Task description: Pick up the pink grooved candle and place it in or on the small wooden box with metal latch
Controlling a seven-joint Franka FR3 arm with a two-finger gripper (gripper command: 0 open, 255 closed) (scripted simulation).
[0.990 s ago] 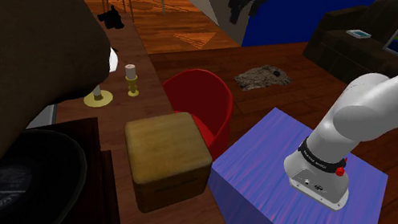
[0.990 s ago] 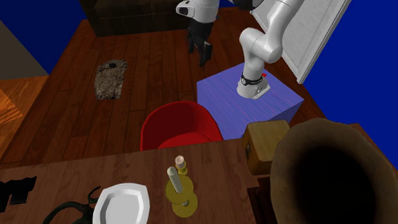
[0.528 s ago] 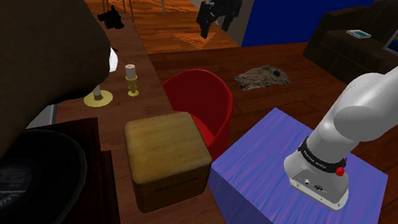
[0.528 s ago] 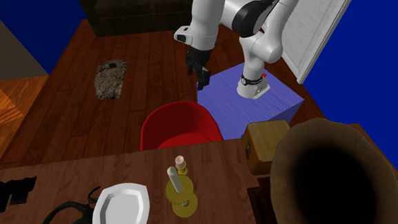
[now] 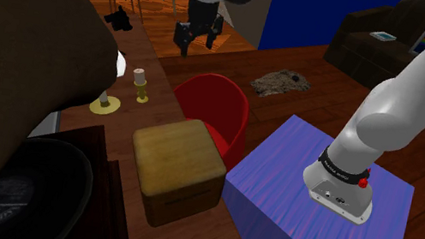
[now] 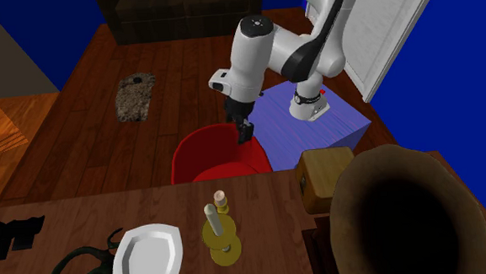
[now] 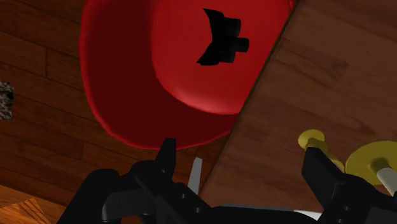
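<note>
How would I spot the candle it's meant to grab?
Find the long wooden table beside the red chair. Two candles stand on it near the chair; yours is the short pale pinkish stub, not the taller grey candle on the yellow saucer.

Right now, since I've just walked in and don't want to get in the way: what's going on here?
A white Franka arm hovers its end effector, open and empty, above the red chair at the edge of the wooden table. The small pale pinkish candle stands untouched on its yellow holder on the table. The wooden box sits further along the same table with nothing on top. Nothing has been grasped yet.
</note>
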